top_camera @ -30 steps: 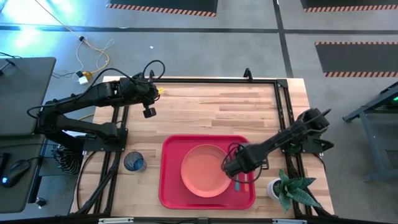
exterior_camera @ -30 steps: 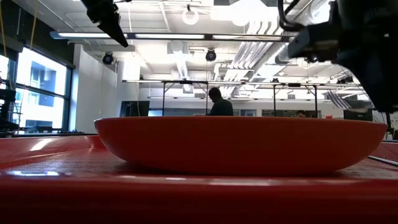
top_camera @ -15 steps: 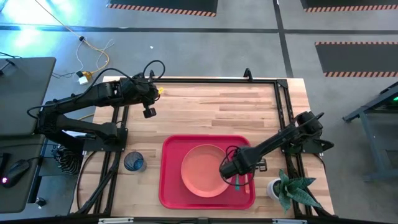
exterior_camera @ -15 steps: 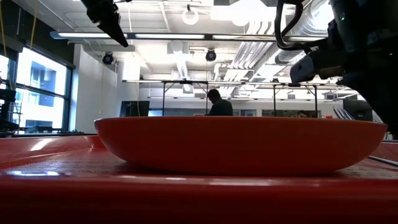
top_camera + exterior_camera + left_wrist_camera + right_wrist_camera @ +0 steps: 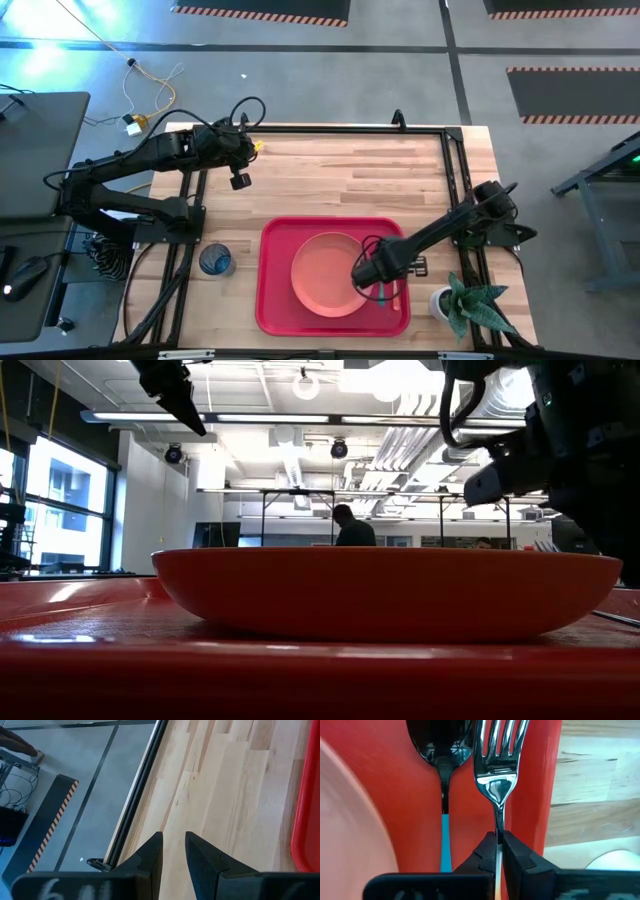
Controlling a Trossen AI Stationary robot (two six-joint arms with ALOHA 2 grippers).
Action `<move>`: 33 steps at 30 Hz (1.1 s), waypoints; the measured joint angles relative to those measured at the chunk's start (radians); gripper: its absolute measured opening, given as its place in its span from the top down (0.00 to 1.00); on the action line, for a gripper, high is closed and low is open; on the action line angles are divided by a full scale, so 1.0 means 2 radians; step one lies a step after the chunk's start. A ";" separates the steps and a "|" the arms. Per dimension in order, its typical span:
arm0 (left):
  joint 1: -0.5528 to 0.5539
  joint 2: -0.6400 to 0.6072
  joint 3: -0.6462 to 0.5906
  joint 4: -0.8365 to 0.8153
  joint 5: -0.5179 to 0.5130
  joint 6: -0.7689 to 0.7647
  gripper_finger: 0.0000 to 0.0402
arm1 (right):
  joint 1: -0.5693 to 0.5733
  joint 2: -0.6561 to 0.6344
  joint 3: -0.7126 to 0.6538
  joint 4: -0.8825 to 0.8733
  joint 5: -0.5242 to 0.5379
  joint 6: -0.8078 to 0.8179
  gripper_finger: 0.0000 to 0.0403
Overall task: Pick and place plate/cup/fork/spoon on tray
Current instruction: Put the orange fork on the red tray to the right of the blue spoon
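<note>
The red tray [image 5: 275, 300] lies at the table's near middle with the salmon plate [image 5: 325, 273] on it. The spoon [image 5: 443, 780], dark bowl and light blue handle, lies on the tray between the plate and the tray's right rim; its handle shows in the high view [image 5: 383, 296]. My right gripper [image 5: 372, 272] is over that strip, shut on the fork [image 5: 496, 750], which is beside the spoon with its tines toward the far edge. The blue cup [image 5: 215, 261] stands on the wood left of the tray. My left gripper [image 5: 240, 181] hangs at the far left, narrowly open and empty. My right gripper pinches the fork's thin metal neck [image 5: 499, 822], just behind the tines, between its two fingers, which come from above and lie across it. The orange handle shows in the high view. The fork lies about level along the tray's right side; whether it touches the tray I cannot tell.
A potted plant [image 5: 470, 305] in a white pot stands at the near right corner, close to the tray. Black frame rails [image 5: 455, 170] run along the table's edges. Bare wood lies beyond the tray. A person [image 5: 352, 525] shows far back in the room.
My right gripper has gone down and a little toward the table's near and left edges with the fork, staying shut on it, closer to the plate's right rim.
</note>
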 joint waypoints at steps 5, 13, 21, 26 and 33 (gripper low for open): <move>0.000 0.000 0.000 0.000 0.000 0.000 0.82 | 0.000 0.014 0.000 0.010 -0.005 -0.008 1.00; 0.000 0.000 0.000 0.000 0.000 0.001 0.82 | 0.000 0.030 0.000 0.013 -0.015 -0.017 1.00; 0.000 0.000 0.000 0.000 0.000 0.018 0.82 | 0.000 0.031 0.000 0.015 -0.013 -0.015 1.00; 0.000 0.000 0.000 0.000 0.000 0.018 0.82 | 0.000 0.031 0.000 0.015 -0.012 -0.013 1.00; 0.000 0.000 0.000 0.000 0.000 0.018 0.82 | 0.000 0.031 0.000 0.015 -0.012 -0.013 0.96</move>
